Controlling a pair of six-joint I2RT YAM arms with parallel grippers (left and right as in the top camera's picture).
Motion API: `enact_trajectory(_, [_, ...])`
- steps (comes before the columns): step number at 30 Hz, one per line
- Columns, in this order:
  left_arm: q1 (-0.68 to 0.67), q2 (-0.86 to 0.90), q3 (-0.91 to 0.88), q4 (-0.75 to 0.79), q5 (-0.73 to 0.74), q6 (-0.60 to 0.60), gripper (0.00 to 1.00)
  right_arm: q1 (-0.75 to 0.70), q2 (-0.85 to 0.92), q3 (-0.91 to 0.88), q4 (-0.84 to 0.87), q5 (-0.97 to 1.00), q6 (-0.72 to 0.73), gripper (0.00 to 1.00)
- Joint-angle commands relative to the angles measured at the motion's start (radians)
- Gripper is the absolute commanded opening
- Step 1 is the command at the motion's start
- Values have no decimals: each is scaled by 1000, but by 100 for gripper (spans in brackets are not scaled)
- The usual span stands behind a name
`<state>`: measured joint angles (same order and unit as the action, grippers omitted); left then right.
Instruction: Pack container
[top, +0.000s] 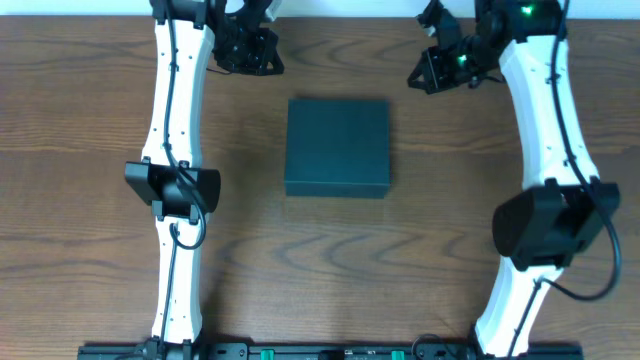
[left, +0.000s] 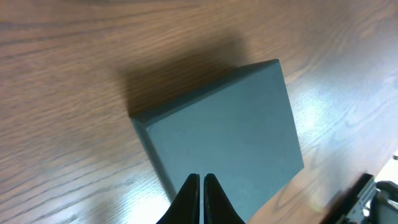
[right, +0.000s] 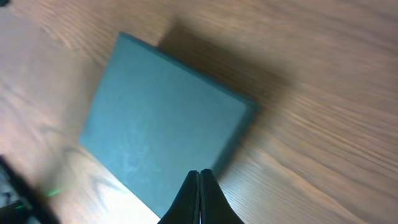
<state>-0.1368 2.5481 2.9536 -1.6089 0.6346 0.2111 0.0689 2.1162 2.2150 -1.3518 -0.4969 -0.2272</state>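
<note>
The container is a dark teal box lying closed, lid flat, in the middle of the wooden table. It also shows in the left wrist view and the right wrist view. My left gripper hangs at the far left, above and apart from the container, with its black fingers pressed together and holding nothing. My right gripper hangs at the far right, also apart from the container, shut and empty, its fingers touching.
The bare wooden table surrounds the container on all sides. Both white arms run down the table's left and right sides to a base rail along the near edge.
</note>
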Motion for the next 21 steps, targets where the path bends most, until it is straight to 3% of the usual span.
enact_trajectory(1, [17,-139,23,-33,-60,18,6,10,-134,10,2,114,1,1])
enact_trajectory(6, [33,-339,23,-32,-167,21,6,10,-297,10,126,142,-69,1])
enact_trajectory(10, [45,-492,21,-43,-174,21,6,11,-411,10,242,142,-69,1])
enact_trajectory(15, [82,-687,-29,-74,-187,21,5,11,-539,9,172,156,-145,1])
enact_trajectory(19, [86,-852,-217,-70,-231,21,6,10,-638,8,143,187,-144,1])
enact_trajectory(21, [86,-1002,-443,-31,-231,21,6,10,-715,6,74,192,-145,1])
